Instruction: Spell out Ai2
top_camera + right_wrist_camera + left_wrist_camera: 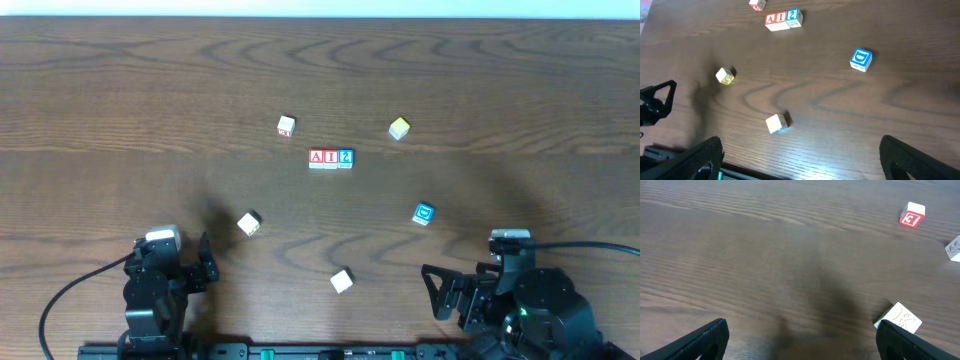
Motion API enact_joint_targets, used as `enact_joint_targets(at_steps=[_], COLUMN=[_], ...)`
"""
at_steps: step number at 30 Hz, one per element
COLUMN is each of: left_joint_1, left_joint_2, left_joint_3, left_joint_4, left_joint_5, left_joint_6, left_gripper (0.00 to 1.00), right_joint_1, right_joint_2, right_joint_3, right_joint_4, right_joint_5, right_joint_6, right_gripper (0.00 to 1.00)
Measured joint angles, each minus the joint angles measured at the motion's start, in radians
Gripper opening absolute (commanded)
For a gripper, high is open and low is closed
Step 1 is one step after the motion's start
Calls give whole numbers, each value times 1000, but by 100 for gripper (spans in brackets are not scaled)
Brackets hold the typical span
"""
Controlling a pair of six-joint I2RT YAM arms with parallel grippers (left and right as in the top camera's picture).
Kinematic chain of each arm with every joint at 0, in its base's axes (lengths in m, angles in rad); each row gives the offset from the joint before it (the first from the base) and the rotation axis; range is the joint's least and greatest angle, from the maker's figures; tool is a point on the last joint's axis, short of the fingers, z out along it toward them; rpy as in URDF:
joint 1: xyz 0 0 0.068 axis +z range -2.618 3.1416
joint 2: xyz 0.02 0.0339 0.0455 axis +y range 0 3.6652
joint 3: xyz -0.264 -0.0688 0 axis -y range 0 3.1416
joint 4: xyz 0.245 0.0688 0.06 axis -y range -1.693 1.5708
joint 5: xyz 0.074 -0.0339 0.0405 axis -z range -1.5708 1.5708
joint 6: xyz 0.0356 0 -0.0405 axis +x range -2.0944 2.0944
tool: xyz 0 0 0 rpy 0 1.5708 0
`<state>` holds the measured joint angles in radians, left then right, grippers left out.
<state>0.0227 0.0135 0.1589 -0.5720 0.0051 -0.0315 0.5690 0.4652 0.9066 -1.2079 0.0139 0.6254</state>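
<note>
Three letter blocks stand touching in a row at the table's middle: a red A block (317, 158), a red I block (330, 158) and a blue 2 block (346, 158). The row also shows in the right wrist view (783, 20). My left gripper (190, 268) is open and empty at the near left; its fingers (800, 340) frame bare wood. My right gripper (455, 290) is open and empty at the near right, its fingers (800, 160) wide apart above bare wood.
Loose blocks lie around: a red-lettered one (286, 125) (912, 215), a yellow one (399, 128), a blue one (424, 213) (860, 58), a pale one (249, 222) (900, 318) by my left finger, and a plain one (342, 281) (776, 123).
</note>
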Motion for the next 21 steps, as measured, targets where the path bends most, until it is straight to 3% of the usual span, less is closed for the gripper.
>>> enact_joint_targets(at_steps=[21], left_joint_1=[0], left_joint_2=[0], left_joint_3=[0], left_joint_4=[0], left_joint_5=[11], left_joint_6=[3], left_gripper=[95], right_joint_1=[0], right_joint_2=[0], right_joint_3=[0], right_joint_4=[1], right_joint_5=[28], right_joint_6=[-9], right_gripper=[99])
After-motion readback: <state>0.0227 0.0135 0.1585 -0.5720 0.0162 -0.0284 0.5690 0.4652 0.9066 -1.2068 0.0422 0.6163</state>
